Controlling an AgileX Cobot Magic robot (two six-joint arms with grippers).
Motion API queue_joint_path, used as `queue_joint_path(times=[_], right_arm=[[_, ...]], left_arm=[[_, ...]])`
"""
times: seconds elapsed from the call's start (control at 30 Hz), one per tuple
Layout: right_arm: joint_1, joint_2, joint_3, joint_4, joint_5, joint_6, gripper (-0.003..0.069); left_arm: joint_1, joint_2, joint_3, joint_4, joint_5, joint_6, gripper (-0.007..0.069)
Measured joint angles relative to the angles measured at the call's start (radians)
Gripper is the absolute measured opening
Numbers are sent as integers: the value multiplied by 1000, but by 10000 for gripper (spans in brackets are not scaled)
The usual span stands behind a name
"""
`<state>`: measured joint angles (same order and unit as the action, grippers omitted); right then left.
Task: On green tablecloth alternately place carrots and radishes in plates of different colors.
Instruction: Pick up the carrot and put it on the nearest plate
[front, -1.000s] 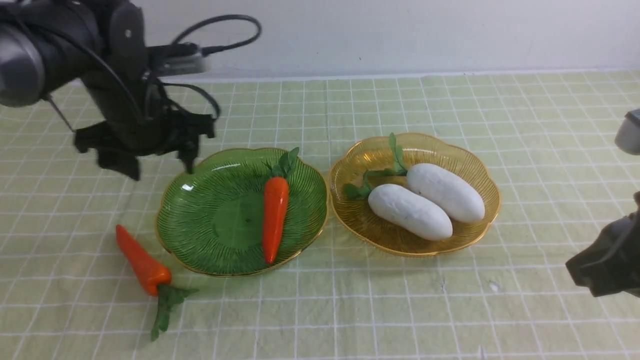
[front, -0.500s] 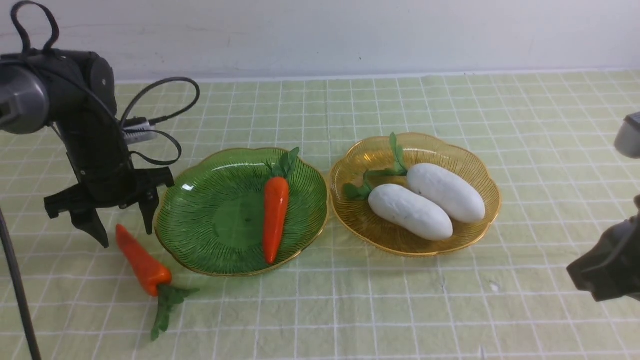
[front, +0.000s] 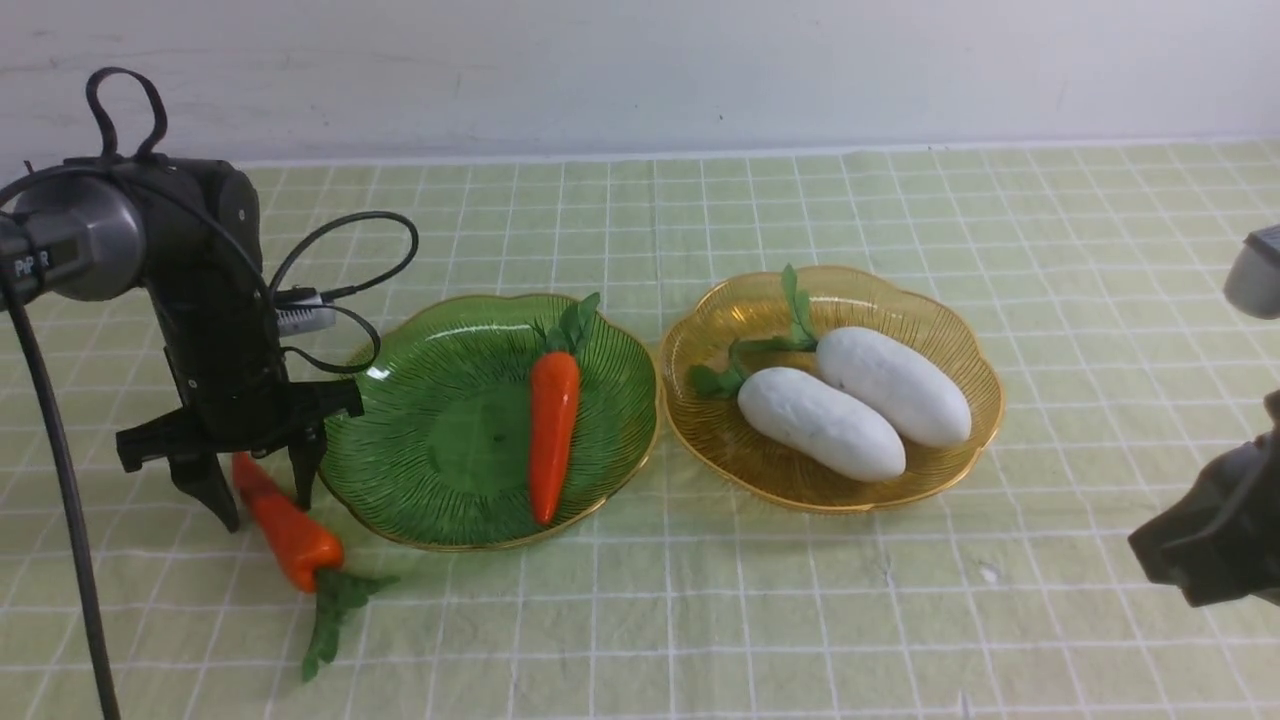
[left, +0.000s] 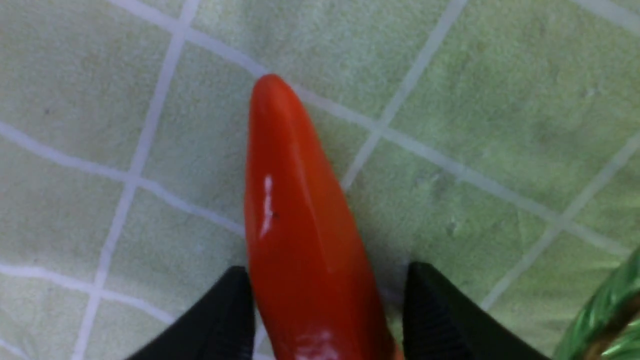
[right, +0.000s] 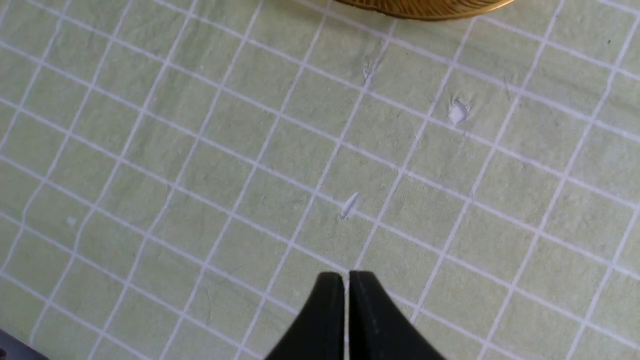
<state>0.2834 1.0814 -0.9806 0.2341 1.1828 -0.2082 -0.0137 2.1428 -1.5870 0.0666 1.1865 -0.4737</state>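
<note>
Loose carrot (front: 292, 532) between left fingers (front: 212, 488), its leaves outside wrist view

The green tablecloth (front: 800, 620), pale with a white grid, covers the whole tabletop. Directly on it sit a green plate (front: 420, 440) and, just beside it at its 3 o'clock, an amber plate (front: 880, 300). A loose carrot (front: 290, 530) lies at the green plate's 8 o'clock, tip toward 11 o'clock.
</note>
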Motion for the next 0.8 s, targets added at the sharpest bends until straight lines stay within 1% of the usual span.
queue_joint_path(times=[0.03,0.07,0.1,0.2,0.33,0.47,0.53,0.63,0.73,0.8], right_arm=[[0,0,0,0,0,0,3],[0,0,0,2,0,0,3],[0,0,0,2,0,0,3],[0,0,0,2,0,0,3],[0,0,0,2,0,0,3],[0,0,0,4,0,0,3],[0,0,0,5,-1,0,3],[0,0,0,6,-4,0,3],[0,0,0,6,-12,-1,3],[0,0,0,6,-19,-1,3]], left_arm=[[0,0,0,0,0,4,321],[0,1,0,2,6,31,235],[0,1,0,7,11,51,191],[0,1,-1,27,15,85,193],[0,-6,-22,138,16,124,193],[0,-45,-48,153,21,139,193],[0,-77,-81,137,21,144,193],[-8,-123,-169,59,25,146,193],[-42,-145,-239,-7,34,164,193],[-83,-147,-260,-31,28,181,193]])
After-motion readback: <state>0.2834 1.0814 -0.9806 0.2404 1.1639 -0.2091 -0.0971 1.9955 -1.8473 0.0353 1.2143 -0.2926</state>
